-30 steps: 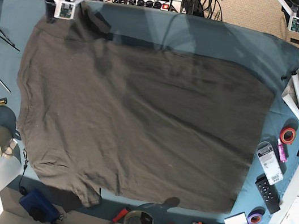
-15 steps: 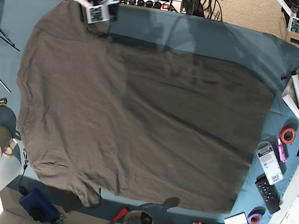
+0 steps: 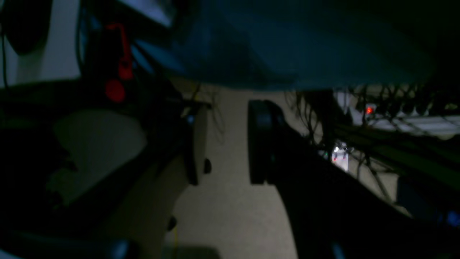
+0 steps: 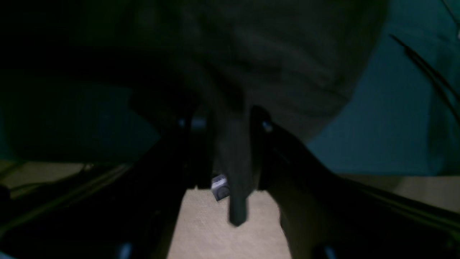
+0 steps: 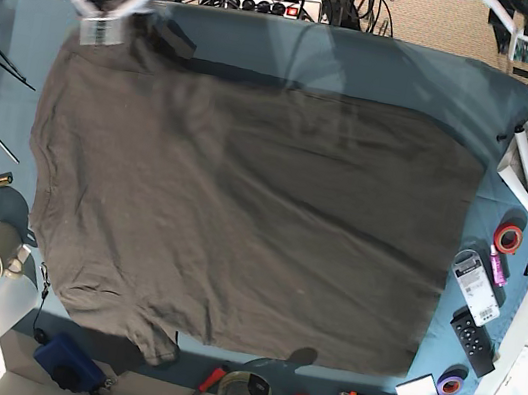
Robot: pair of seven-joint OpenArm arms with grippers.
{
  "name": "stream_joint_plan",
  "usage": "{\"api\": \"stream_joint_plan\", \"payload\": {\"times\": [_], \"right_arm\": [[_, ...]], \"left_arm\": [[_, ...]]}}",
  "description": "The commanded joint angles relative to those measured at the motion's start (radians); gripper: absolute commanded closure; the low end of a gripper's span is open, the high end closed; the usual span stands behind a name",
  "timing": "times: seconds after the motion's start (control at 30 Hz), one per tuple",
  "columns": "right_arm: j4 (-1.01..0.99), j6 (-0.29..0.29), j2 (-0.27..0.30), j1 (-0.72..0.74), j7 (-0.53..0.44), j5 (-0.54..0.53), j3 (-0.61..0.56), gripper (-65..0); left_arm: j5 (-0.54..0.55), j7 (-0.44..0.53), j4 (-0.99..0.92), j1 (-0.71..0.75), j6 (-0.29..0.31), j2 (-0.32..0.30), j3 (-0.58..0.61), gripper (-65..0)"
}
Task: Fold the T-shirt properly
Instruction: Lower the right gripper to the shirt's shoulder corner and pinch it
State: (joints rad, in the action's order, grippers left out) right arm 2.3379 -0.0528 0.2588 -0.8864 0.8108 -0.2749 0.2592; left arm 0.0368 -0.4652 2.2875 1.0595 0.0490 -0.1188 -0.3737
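Lying spread flat across the middle of the tabletop (image 5: 9,23), the T-shirt (image 5: 241,214) has its long axis running left to right in the base view, sleeves and shoulders toward that view's left, hem toward its right. At the far-left top corner sits the right tool (image 4: 224,151), and the right wrist view shows a strip of dark shirt cloth hanging down between its two jaws, which stand part-way apart on either side of it; whether they truly pinch the cloth I cannot tell, though it looks caught there. That arm is plainly the nearer one: the sleeve and shoulder corner lies right under it. Moving across to the right, the body of the shirt is smooth with a few shallow creases, and its hem edge stops short of the clutter of tape rolls, remotes and markers along the right side. At the far top right, the left tool (image 3: 226,140) hangs off the tabletop edge, its jaws a moderate gap apart with nothing but floor showing between them, well apart from the shirt. My judgement is that the coming fold turns on the left tool reaching the hem corner nearest it
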Motion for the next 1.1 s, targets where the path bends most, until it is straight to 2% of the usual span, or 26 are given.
{"api": "stream_joint_plan", "payload": {"times": [0.0,0.13,0.2,0.27,0.37,0.4,0.43,0.5,0.6,0.9,1.07], "right_arm": [[0.018,-0.019,-0.001,-0.007,-0.024,-0.018,0.047,-17.7],[0.018,-0.11,-0.001,0.009,-0.008,-0.165,0.21,-17.6],[-0.032,-0.19,-0.001,0.039,0.017,-0.285,0.281,-17.6],[-0.14,-0.3,-0.001,0.082,0.047,-0.422,0.338,-17.6],[-0.32,-0.474,-0.001,0.167,0.204,-0.709,0.404,-17.6],[-0.377,-0.521,-0.001,0.191,0.264,-0.804,0.421,-17.6],[-0.433,-0.545,-0.001,0.211,0.314,-0.879,0.437,-17.6],[-0.526,-0.553,-0.001,0.238,0.375,-0.97,0.47,-17.6],[-0.616,-0.558,-0.001,0.241,0.384,-1.035,0.522,-17.6],[-0.644,-0.561,-0.001,0.211,0.333,-1.037,0.67,-17.6],[-0.645,-0.562,-0.004,0.183,0.433,-1.064,0.672,-17.7]], "left_arm": [[0.016,0.013,0.017,-0.001,-0.005,-0.003,-0.002,-20.0],[0.04,-0.011,0.016,-0.051,-0.005,-0.003,-0.002,-20.0],[0.046,-0.01,0.016,-0.068,-0.005,-0.003,-0.002,-20.0],[0.046,-0.01,0.016,-0.081,-0.005,-0.003,-0.002,-20.0],[0.047,-0.009,0.016,-0.089,-0.003,-0.003,-0.002,-20.0],[0.046,-0.009,0.016,-0.087,-0.001,-0.002,-0.002,-20.0],[0.046,-0.009,0.016,-0.087,0.0,0.001,-0.002,-20.0],[0.046,-0.01,0.016,-0.087,0.0,0.002,-0.002,-20.0],[0.046,-0.01,0.016,-0.087,-0.001,0.002,-0.002,-20.0],[0.046,-0.01,0.016,-0.087,-0.001,0.002,-0.002,-20.0],[0.046,-0.01,0.016,-0.087,0.0,0.003,-0.002,-20.3]]}}
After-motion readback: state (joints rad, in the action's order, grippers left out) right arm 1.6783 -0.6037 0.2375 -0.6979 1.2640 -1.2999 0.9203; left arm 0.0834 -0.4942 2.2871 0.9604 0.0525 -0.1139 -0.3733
